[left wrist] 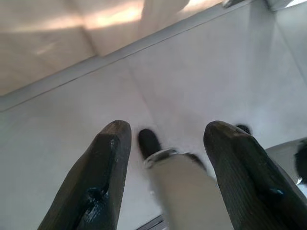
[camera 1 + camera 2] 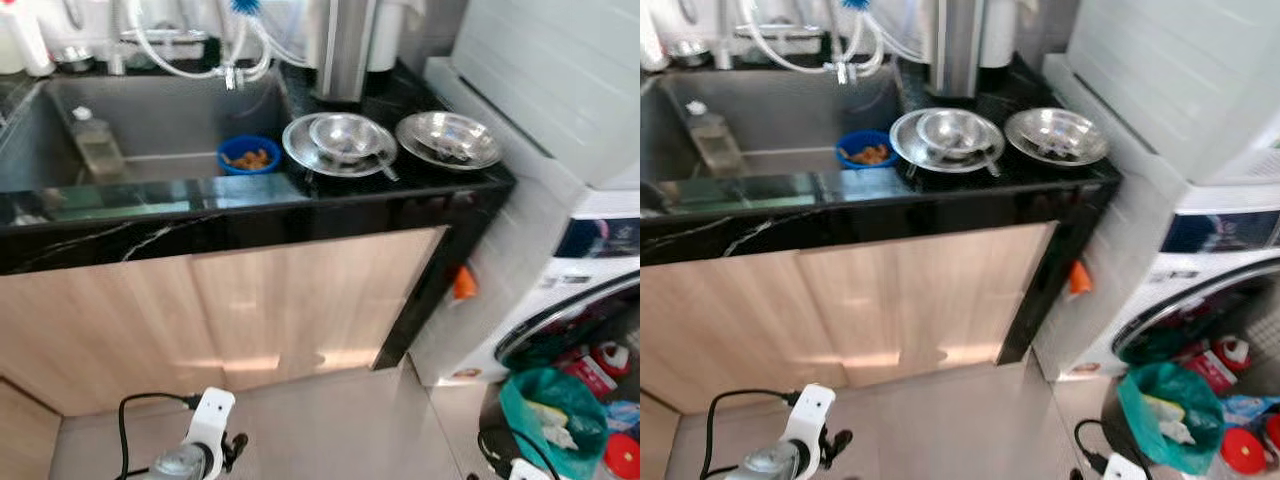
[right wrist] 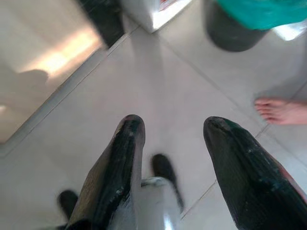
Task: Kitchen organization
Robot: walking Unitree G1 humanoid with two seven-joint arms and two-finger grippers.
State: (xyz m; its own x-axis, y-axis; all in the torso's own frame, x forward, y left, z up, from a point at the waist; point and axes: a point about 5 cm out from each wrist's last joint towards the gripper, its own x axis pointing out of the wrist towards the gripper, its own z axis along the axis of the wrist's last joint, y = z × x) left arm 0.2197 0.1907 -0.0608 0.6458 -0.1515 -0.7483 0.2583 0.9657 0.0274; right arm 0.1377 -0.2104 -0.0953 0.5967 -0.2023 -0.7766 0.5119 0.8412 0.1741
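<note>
- Left eye view: black desk [image 2: 250, 225] ahead of me, sink [image 2: 150, 120] set into its left part.
- Steel plate [image 2: 335, 150] with a smaller steel bowl [image 2: 345, 132] nested in it sits just right of the sink; a second steel dish [image 2: 448, 140] lies near it, apart, by the desk's right end. Judgement: rinsed ware parked beside the sink, awaiting sorting.
- Blue bowl [image 2: 248, 155] with orange scraps rests inside the sink, a bottle [image 2: 95, 145] near it; likely left for washing.
- Washing machine [image 2: 570, 290] to the right, green bag [image 2: 555, 410] on the floor.
- Left gripper [image 1: 165, 158]: fingers spread wide, nothing between them, hanging over floor tiles.
- Right gripper [image 3: 172, 158]: likewise parted, empty, touching nothing; a person's bare foot [image 3: 280, 110] nearby.
</note>
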